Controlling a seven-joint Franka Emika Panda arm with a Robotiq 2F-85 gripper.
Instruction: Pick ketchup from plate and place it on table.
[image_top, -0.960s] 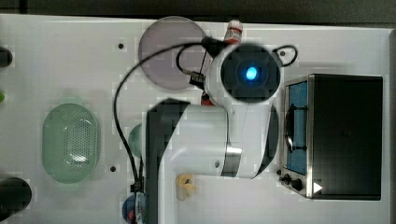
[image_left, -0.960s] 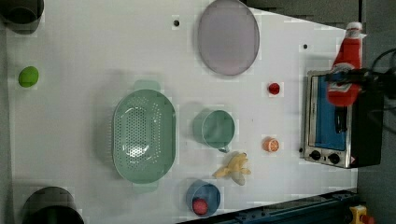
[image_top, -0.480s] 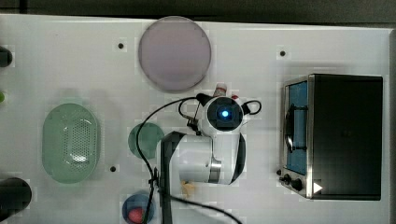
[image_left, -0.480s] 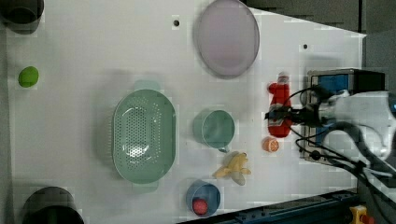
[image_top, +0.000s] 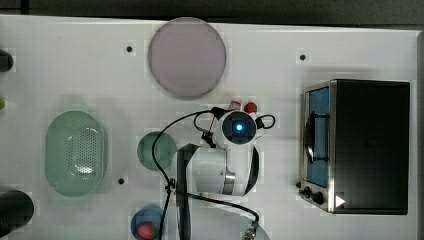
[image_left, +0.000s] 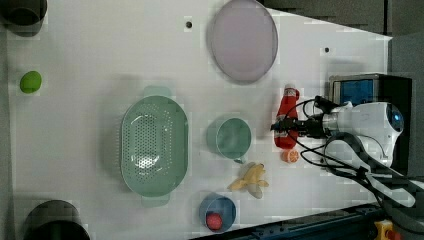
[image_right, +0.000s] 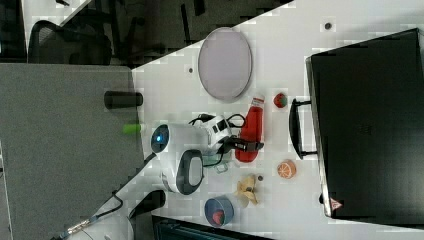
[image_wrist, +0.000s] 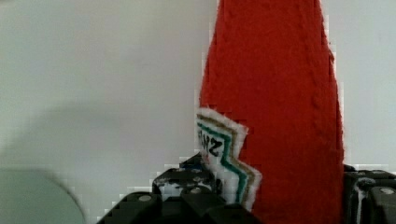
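The ketchup (image_left: 286, 124) is held just above the table (image_left: 100, 60), off the plate (image_left: 243, 40) and just beside its lower edge in the left view. The cap is pointing toward the plate; the base is near a small orange piece (image_left: 290, 156). The gripper (image_left: 286, 126) is sitting around the bottle's lower body, w/ one black finger on each side, as the right view shows too.

In the wrist view the red body (image_wrist: 280, 102) is standing between the two finger pads (image_wrist: 187, 186) and seems to be touching them. The jaws are still holding the bottle at this moment.

My judgement: the robot is doing the lowering step, approx. the last part of the task.

How to do it well:
- Opening the fingers fully before any lift, so the soft fabric is not catching on a pad.
- Going straight up, no sideways drift, b/c the bottle is light and could be dragging along.
- Keeping away from the red ball-like item (image_right: 280, 100) and the green cup (image_left: 229, 137); both are near.
- Checking that the bottle is resting flat on the white top and is not touching the plate rim.

Risk: the bottle is rolling a little toward the orange piece if one finger is leaving first.
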